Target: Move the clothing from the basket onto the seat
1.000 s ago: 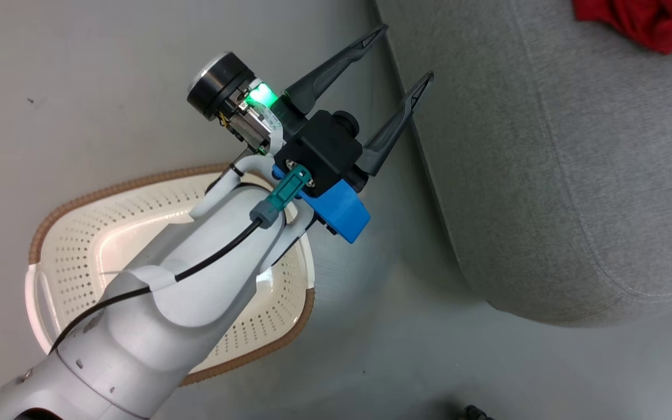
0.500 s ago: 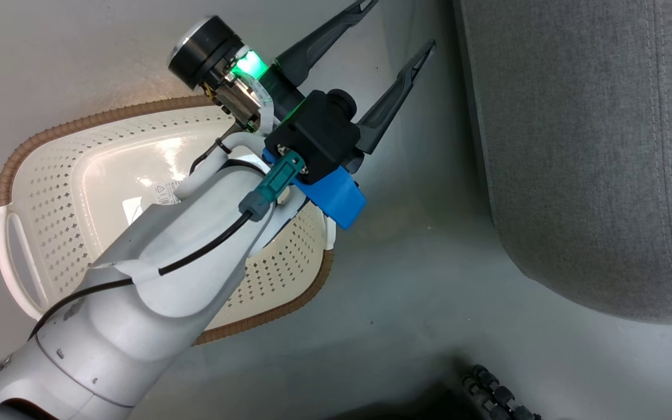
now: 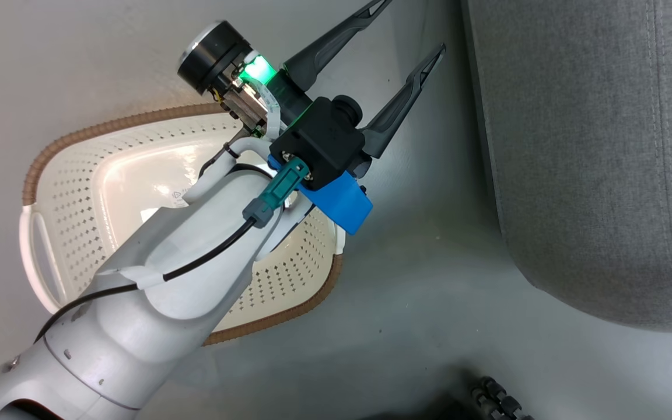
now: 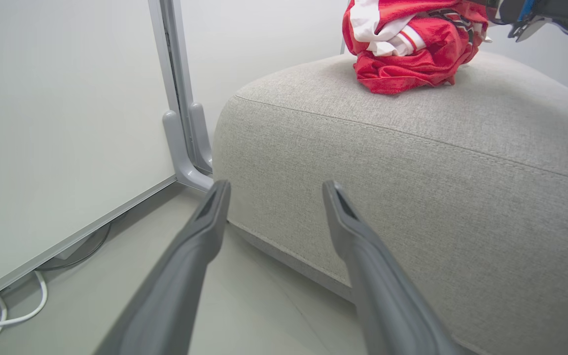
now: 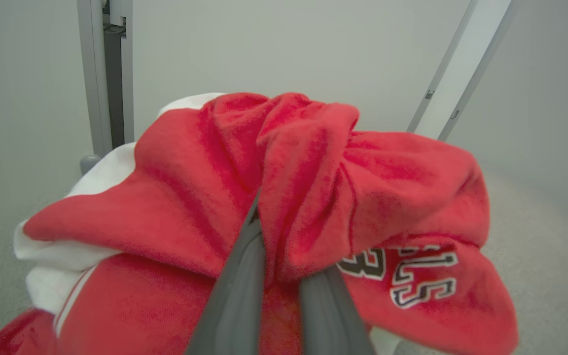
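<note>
The clothing (image 4: 407, 49) is a red heap with white stripes; it sits on top of the seat (image 4: 412, 172), near its rounded end. The right gripper (image 5: 271, 266) is pinched tight on a fold of the clothing; red cloth bunches up over its dark fingers. The seat is big, grey and soft, with a stitched line along its edge; it stands on a smooth grey floor (image 3: 417, 291). The basket (image 3: 67, 192) is on that floor, beside the seat but not touching it; it is cream with little holes and a brown rim. The left gripper (image 3: 412, 26) hangs above the floor between basket and seat; its two fingers are spread wide with nothing in them. By the seat's end is a pale wall (image 4: 67, 98) with a grey post (image 4: 175, 98); a white cable (image 4: 13, 320) lies on the floor below the wall. A black bumpy thing (image 3: 499, 396) at the bottom of the head view may be a wheel.
</note>
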Motion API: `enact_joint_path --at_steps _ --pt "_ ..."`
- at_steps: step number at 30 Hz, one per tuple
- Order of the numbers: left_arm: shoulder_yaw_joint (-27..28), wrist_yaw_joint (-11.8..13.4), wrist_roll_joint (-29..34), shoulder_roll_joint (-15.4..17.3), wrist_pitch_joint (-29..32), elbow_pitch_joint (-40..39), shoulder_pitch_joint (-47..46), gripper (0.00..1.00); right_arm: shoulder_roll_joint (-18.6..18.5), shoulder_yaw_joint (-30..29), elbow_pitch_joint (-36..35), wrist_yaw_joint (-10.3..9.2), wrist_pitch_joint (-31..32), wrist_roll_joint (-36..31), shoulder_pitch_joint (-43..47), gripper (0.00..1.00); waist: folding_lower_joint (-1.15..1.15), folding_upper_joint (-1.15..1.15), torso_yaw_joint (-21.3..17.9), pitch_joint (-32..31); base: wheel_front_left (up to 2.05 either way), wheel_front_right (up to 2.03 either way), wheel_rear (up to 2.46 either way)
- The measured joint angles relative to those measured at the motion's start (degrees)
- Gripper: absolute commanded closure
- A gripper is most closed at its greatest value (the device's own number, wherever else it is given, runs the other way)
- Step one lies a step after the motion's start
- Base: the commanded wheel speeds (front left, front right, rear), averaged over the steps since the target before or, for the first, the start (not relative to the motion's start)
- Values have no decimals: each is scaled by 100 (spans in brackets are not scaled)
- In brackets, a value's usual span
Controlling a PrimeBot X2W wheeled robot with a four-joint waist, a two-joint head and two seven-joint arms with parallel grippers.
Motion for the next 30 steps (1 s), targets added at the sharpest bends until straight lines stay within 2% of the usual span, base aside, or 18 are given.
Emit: enact_joint_path --at_steps 6,14,21,30 --pt "24 78 -122 -98 -174 133 184 0 54 -36 -498 0 0 51 789 0 0 0 67 -331 0 0 0" --pt "342 280 -327 -226 -287 207 567 0 470 281 -1707 0 0 -103 2106 0 -1 0 163 -1042 0 0 0" --pt "911 407 -356 -274 -294 -120 1245 0 723 976 -2354 0 0 -143 2710 0 -1 0 275 -1768 0 0 0" --pt "1991 521 -225 -366 -296 -538 2203 0 1066 1717 -2870 -1 0 -178 3317 0 -1 0 600 -2608 0 0 0"
